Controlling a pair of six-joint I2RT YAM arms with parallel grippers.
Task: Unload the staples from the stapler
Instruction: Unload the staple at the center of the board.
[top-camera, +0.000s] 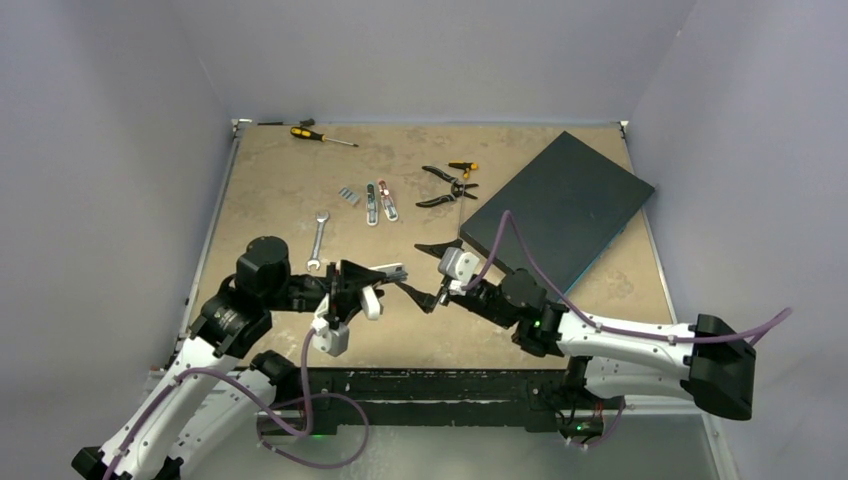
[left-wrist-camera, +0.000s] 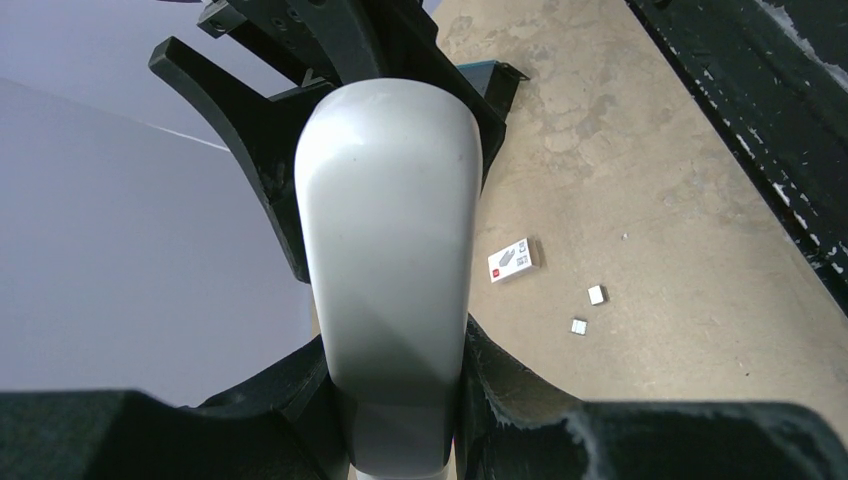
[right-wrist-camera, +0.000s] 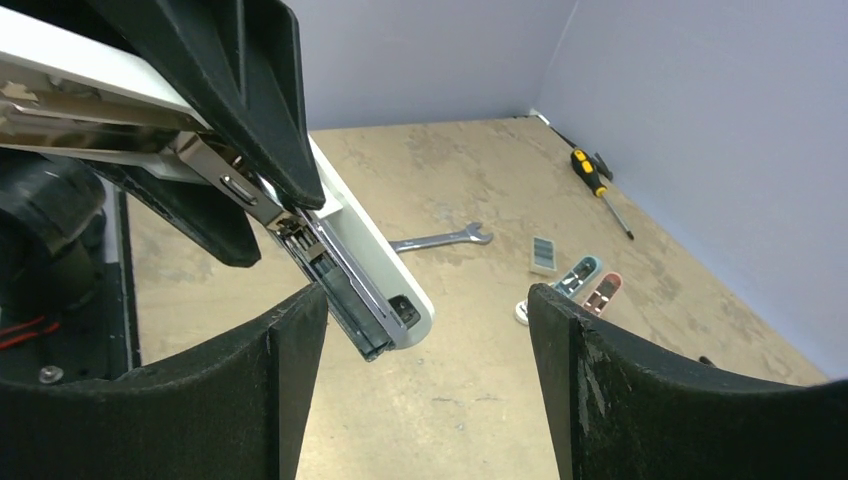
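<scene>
My left gripper (top-camera: 350, 290) is shut on the white stapler (top-camera: 372, 296) and holds it above the table's near edge; in the left wrist view the stapler's body (left-wrist-camera: 390, 240) fills the space between the jaws. My right gripper (top-camera: 412, 268) is open at the stapler's front end. In the right wrist view the stapler's open metal magazine tip (right-wrist-camera: 385, 320) sits just inside the left finger (right-wrist-camera: 290, 380) of the right gripper (right-wrist-camera: 425, 335). A grey block of staples (top-camera: 348, 194) lies mid-table, also seen in the right wrist view (right-wrist-camera: 541, 255). Two tiny silvery blocks (left-wrist-camera: 596, 294) lie on the table.
A wrench (top-camera: 317, 240) lies left of centre. Two small coloured tools (top-camera: 378, 202), pliers (top-camera: 445, 187) and a dark board (top-camera: 560, 205) lie further back, with a yellow screwdriver (top-camera: 318, 135) at the far edge. A small red-and-white box (left-wrist-camera: 514, 260) lies near the tiny blocks.
</scene>
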